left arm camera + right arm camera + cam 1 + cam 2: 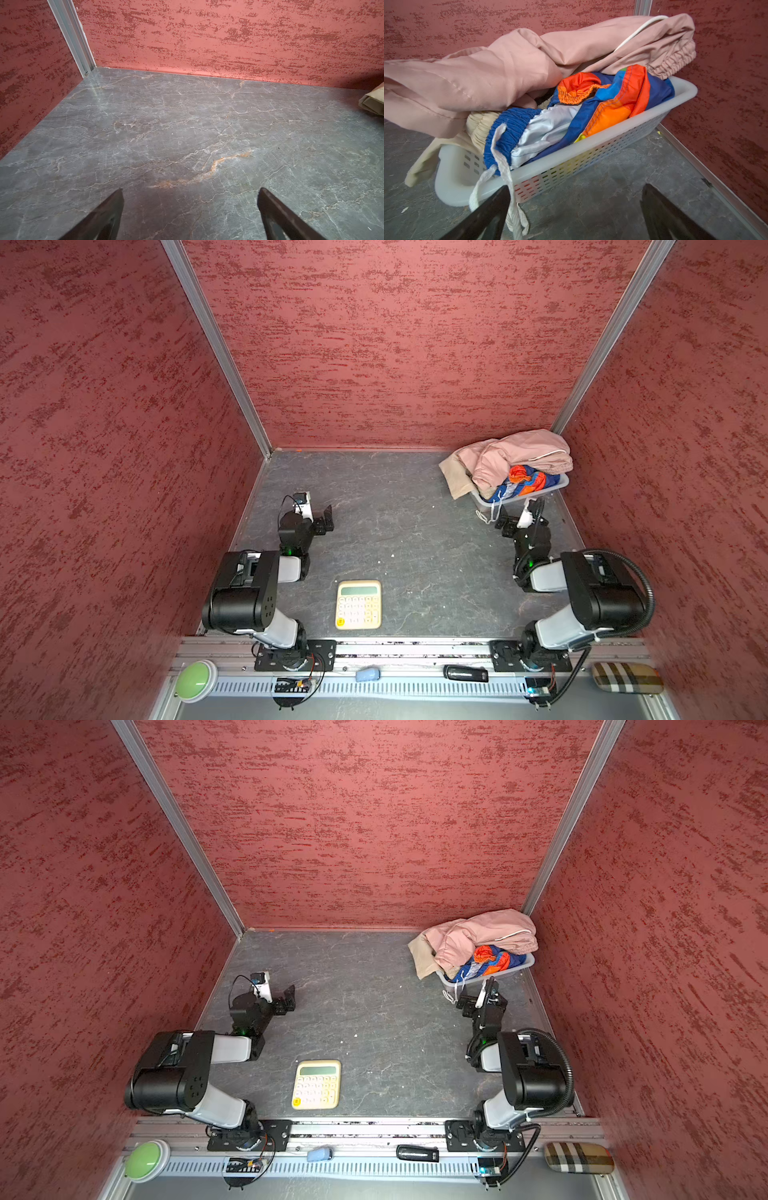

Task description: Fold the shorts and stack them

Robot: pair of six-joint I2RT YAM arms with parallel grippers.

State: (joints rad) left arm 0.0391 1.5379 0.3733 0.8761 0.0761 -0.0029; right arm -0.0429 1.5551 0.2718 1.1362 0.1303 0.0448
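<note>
**Unfolded heap, nothing held**

A cream calculator (358, 605) lies at 6 o'clock on the veined grey table (395, 510). The left gripper (191, 190) gapes, empty, at 9. The right gripper (576, 187), equally wide, faces the white perforated basket (612, 133) at 1, where a woven drawstring (506, 166) dangles over the rim. Inside lie shiny rainbow shorts (608, 104) and ribbed tan shorts (477, 124), with smooth pink shorts (488, 79) crumpled on top.
</note>
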